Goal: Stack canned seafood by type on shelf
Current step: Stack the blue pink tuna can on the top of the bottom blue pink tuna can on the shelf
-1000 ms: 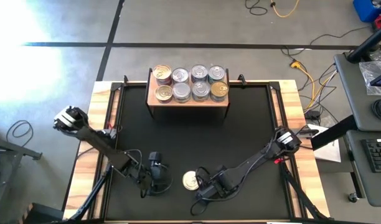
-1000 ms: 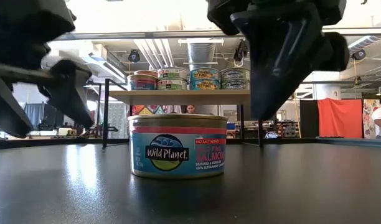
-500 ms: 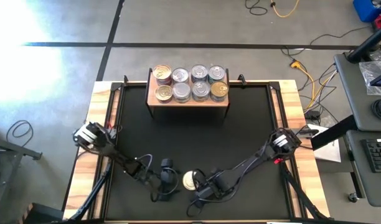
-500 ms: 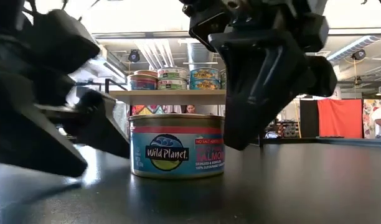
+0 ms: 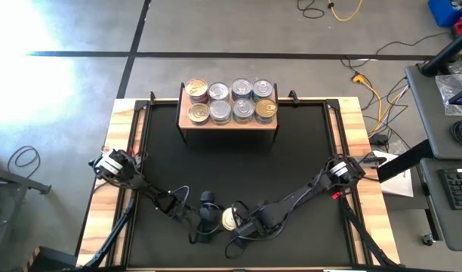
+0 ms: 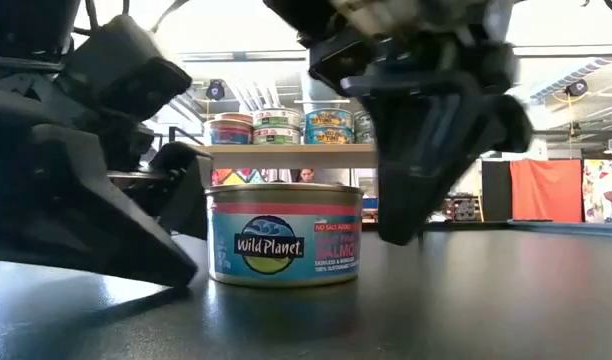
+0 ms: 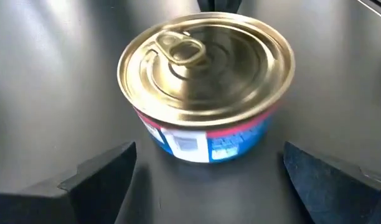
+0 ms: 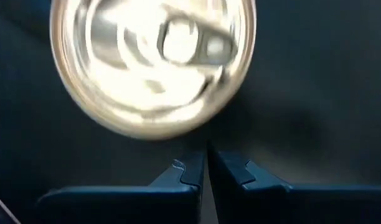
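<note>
One tin of canned seafood [image 5: 231, 219] with a gold lid and a blue and red label stands upright on its base on the black table near the near edge, and it shows in the low view [image 6: 284, 235]. My left gripper [image 5: 208, 214] is low on the tin's left side. It is open, and the tin [image 7: 206, 68] lies just ahead of the wide-set fingers [image 7: 97, 180]. My right gripper [image 5: 247, 224] is low on the tin's right side and shut [image 8: 206, 171], its tips just short of the lid [image 8: 153, 62]. The shelf [image 5: 229, 121] stands at the far edge, holding several tins.
The shelf's top [image 6: 286, 152] carries two rows of tins, silver-lidded and gold-lidded [image 5: 231, 102], behind the lone tin in the low view. Black table surface lies open between the shelf and the arms. Wooden planks [image 5: 352, 151] border the table on its left and right.
My left gripper has swung toward the table's right and come down low beside the tin, fingers held wide. My right gripper has edged closer to the tin's right side. The tin has stayed where it was.
</note>
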Available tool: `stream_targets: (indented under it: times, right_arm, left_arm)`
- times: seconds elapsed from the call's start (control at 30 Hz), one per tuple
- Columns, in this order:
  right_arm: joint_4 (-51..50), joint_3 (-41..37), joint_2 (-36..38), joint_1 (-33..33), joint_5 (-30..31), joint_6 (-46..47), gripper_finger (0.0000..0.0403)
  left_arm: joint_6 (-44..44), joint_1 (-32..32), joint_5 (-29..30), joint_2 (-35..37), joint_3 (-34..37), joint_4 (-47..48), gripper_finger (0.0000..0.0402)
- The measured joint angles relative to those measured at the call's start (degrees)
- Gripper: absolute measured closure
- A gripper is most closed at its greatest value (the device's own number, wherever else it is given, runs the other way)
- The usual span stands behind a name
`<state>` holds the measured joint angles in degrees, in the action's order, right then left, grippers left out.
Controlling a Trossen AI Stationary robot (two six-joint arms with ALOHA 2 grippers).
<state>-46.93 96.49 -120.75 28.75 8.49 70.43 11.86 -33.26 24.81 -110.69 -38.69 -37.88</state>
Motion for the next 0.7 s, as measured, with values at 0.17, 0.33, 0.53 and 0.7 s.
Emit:
stream_targets:
  times: [0.17,0.33,0.53,0.7]
  right_arm:
    - [3.0,0.0,0.0,-2.3,0.0,-1.0,0.0390]
    - [6.3,0.3,0.0,-3.7,-4.0,-2.5,0.0390]
    - [6.2,0.9,0.1,-4.1,-7.4,-4.0,0.0390]
    - [6.5,0.9,0.1,-4.1,-7.4,-4.4,0.0390]
  left_arm:
    - [0.6,1.4,-0.9,-1.2,-2.6,-0.2,0.0013]
    - [0.4,1.4,-1.0,-3.5,-6.9,-0.6,0.0012]
    - [5.1,1.4,-0.8,-4.7,-8.3,-1.6,0.0013]
    - [6.7,1.6,0.7,-4.5,-7.8,-3.1,0.0021]
